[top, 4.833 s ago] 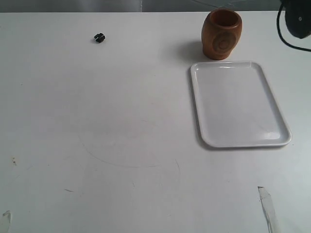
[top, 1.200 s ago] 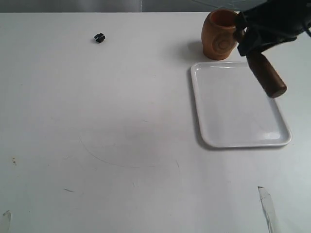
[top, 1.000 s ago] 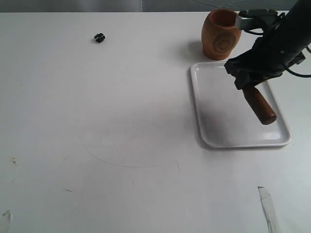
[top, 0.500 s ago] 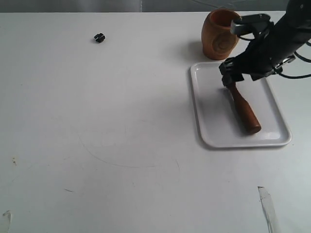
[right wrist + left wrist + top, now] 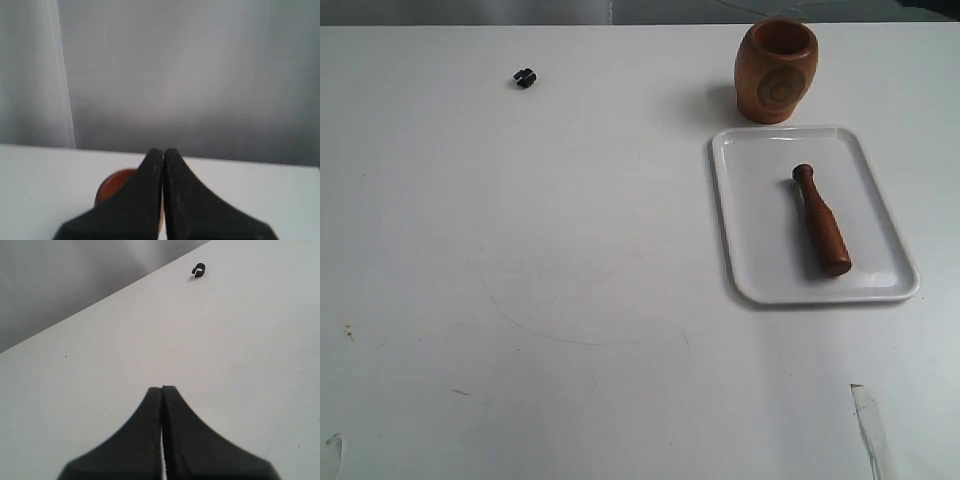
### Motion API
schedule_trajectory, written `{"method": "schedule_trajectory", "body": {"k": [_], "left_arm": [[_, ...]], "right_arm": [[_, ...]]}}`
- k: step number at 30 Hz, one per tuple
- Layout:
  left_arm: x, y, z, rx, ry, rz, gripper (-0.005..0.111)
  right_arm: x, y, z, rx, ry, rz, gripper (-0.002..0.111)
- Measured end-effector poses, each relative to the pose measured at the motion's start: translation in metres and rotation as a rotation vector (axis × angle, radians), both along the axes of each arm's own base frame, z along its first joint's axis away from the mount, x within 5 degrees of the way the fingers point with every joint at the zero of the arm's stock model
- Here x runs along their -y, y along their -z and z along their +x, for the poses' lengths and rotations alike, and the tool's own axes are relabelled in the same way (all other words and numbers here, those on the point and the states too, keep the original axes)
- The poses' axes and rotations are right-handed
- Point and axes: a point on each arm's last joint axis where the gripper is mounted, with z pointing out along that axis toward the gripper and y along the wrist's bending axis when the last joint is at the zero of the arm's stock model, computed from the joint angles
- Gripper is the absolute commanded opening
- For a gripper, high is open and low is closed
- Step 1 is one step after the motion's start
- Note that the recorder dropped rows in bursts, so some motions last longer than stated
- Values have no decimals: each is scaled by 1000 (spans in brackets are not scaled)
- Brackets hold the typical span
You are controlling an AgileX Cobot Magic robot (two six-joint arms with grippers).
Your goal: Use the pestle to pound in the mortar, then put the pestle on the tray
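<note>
The pestle (image 5: pixel 819 220) lies flat on the white tray (image 5: pixel 760 260), knobbed narrow end toward the mortar, thick end toward the tray's near edge. The light brown mortar (image 5: pixel 776 70) stands upright just behind the tray; its rim also shows in the right wrist view as the mortar (image 5: pixel 111 186), partly behind the fingers. Only a bit of my right arm appears in the exterior view, at the top right edge. My right gripper (image 5: pixel 163 151) is shut with nothing in it, above the mortar's side. My left gripper (image 5: pixel 162 388) is shut and empty over bare table.
A tiny black object (image 5: pixel 525 77) lies at the far left of the table; the left wrist view shows this black object (image 5: pixel 199 270) ahead of the fingers. A strip of clear tape (image 5: pixel 871 430) lies near the front right edge.
The right gripper lowered the pestle onto the tray, let go of it and pulled back out of the exterior view. The pestle now rests alone on the tray.
</note>
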Motion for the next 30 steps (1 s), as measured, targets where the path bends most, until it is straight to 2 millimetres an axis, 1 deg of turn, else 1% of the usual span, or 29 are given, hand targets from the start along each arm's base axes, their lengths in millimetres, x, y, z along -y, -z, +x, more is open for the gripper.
{"method": "schedule_trajectory", "body": {"k": [3,4,5,8,9,10,12,13,14,15,17,19,22,27,30], "left_arm": [[0,0,0,0,0,0,0],[0,0,0,0,0,0,0],[0,0,0,0,0,0,0],[0,0,0,0,0,0,0],[0,0,0,0,0,0,0],[0,0,0,0,0,0,0],[0,0,0,0,0,0,0],[0,0,0,0,0,0,0],[0,0,0,0,0,0,0],[0,0,0,0,0,0,0],[0,0,0,0,0,0,0],[0,0,0,0,0,0,0],[0,0,0,0,0,0,0],[0,0,0,0,0,0,0],[0,0,0,0,0,0,0]], "right_arm": [[13,-9,-35,129,17,29,0],[19,-11,-55,176,19,49,0],[22,-12,-66,197,16,58,0],[29,-10,-94,243,1,102,0],[34,-7,-112,274,-11,151,0],[36,-7,-120,296,-19,170,0],[40,-2,-138,334,-41,198,0],[42,3,-153,374,-66,212,0],[43,6,-160,395,-80,220,0],[45,15,-173,424,-107,242,0],[47,26,-190,474,-148,274,0],[47,36,-204,532,-197,279,0],[42,37,-220,594,-306,277,0],[31,45,-224,524,-435,213,0],[28,50,-224,448,-475,256,0]]}}
